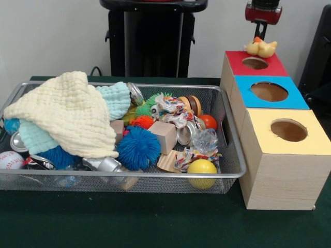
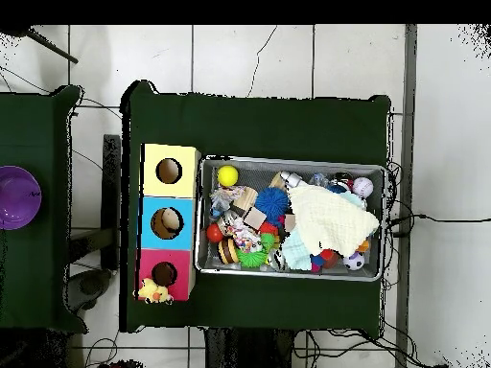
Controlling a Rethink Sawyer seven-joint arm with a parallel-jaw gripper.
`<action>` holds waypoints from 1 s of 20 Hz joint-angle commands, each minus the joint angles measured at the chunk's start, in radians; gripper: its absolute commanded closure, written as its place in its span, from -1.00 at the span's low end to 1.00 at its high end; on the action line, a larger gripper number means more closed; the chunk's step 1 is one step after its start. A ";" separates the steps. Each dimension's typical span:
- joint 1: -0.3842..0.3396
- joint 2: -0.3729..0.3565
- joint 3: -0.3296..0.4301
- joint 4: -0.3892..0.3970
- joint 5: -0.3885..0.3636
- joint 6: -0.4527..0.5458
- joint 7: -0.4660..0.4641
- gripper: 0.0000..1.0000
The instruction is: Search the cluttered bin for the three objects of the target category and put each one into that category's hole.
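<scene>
The yellow duck (image 1: pixel 261 48) with its orange beak lies on the far edge of the red-topped box, just behind the round hole (image 1: pixel 255 63). It also shows in the overhead view (image 2: pixel 151 289) beside the red hole (image 2: pixel 164 274). My gripper (image 1: pixel 262 33) hangs well behind the duck, past the table's far edge. It does not touch the duck. The wire mesh bin (image 1: pixel 232 174) is full of clutter and also shows in the overhead view (image 2: pixel 292 275). The teddy bear and the tiger are hidden.
A cream cloth (image 1: pixel 67 113) and a pale teal cloth (image 1: pixel 116 98) cover the bin's left half. A blue spiky ball (image 1: pixel 138 147), a rope toy (image 1: pixel 176 111), a wooden block (image 1: pixel 164 135) and a yellow ball (image 1: pixel 202 173) lie to the right. Blue-topped (image 1: pixel 269 91) and yellow-topped (image 1: pixel 288 130) boxes follow the red one.
</scene>
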 commanded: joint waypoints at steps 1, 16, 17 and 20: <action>-0.003 0.006 -0.012 -0.156 0.031 -0.044 0.123 1.00; -0.086 -0.024 0.034 -0.131 -0.011 -0.067 0.152 1.00; -0.091 -0.026 0.038 -0.129 -0.010 -0.066 0.156 1.00; -0.119 -0.032 0.060 -0.123 -0.008 -0.069 0.183 1.00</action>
